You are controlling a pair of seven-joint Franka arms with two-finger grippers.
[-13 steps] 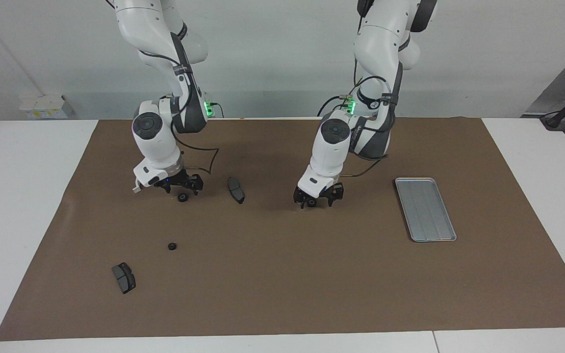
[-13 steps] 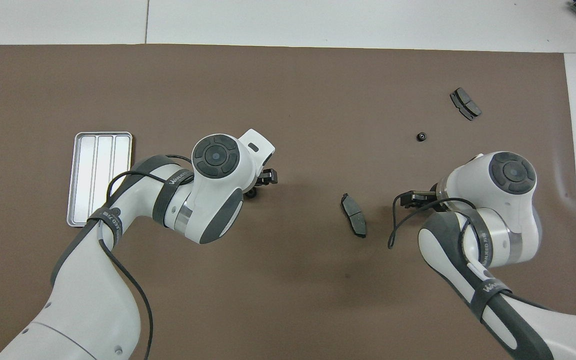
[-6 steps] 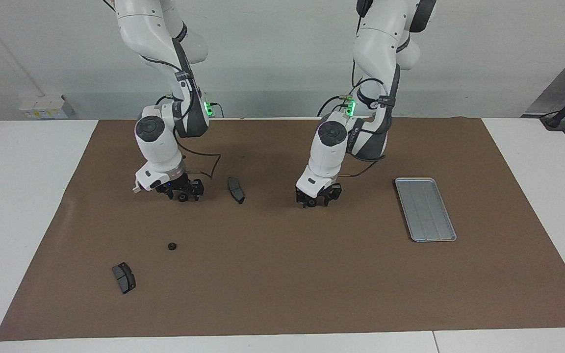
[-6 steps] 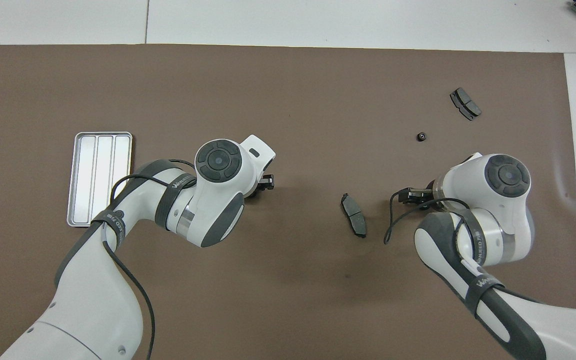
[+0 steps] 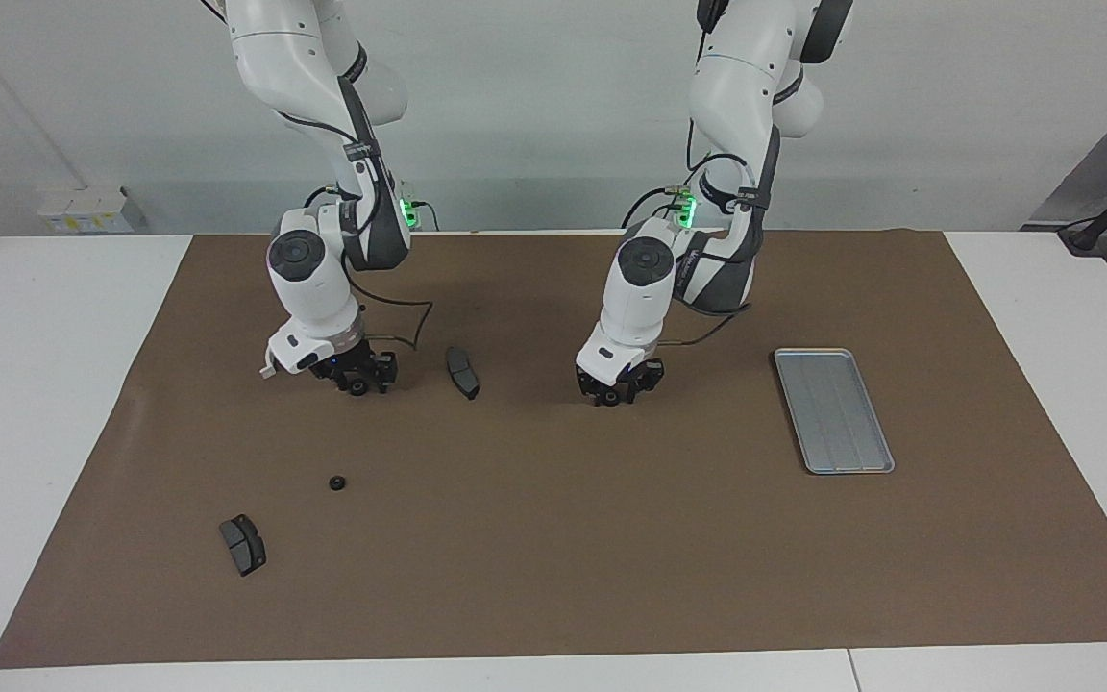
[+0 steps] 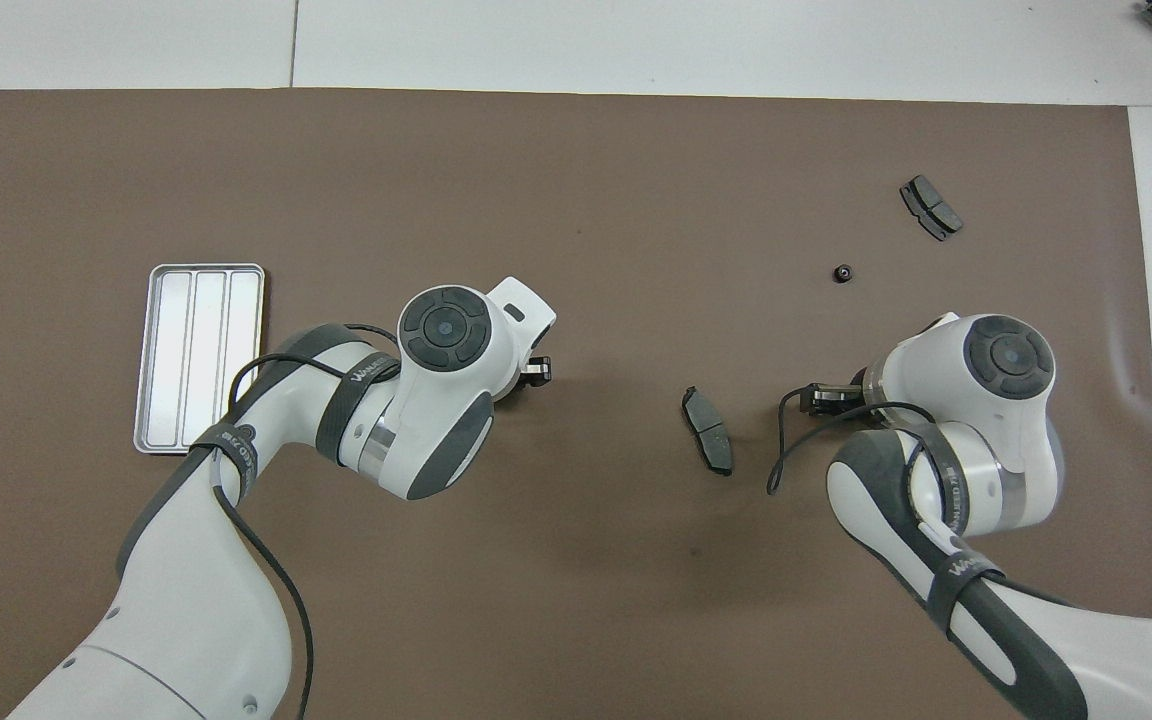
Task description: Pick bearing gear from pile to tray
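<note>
In the facing view my right gripper [image 5: 358,382] is down at the brown mat, closing around a small black gear [image 5: 357,388]. My left gripper [image 5: 616,391] is also down at the mat, closing around another black gear [image 5: 615,395]. In the overhead view the hands hide both gears; the left gripper [image 6: 534,371] and the right gripper [image 6: 824,397] barely show. A third gear [image 5: 335,482] [image 6: 842,272] lies loose, farther from the robots than the right gripper. The silver ridged tray [image 5: 832,410] [image 6: 198,357] lies toward the left arm's end. A white bracket's tip is in view beside the right gripper.
A dark grey brake pad [image 5: 462,372] [image 6: 707,430] lies between the two grippers. A second brake pad [image 5: 242,544] [image 6: 930,207] lies farther from the robots than the loose gear, near the right arm's end. The brown mat [image 5: 553,538] covers the white table.
Both grippers have come down to the mat over their gears and their fingers have drawn in around them. The loose gear, the pads and the tray have not moved.
</note>
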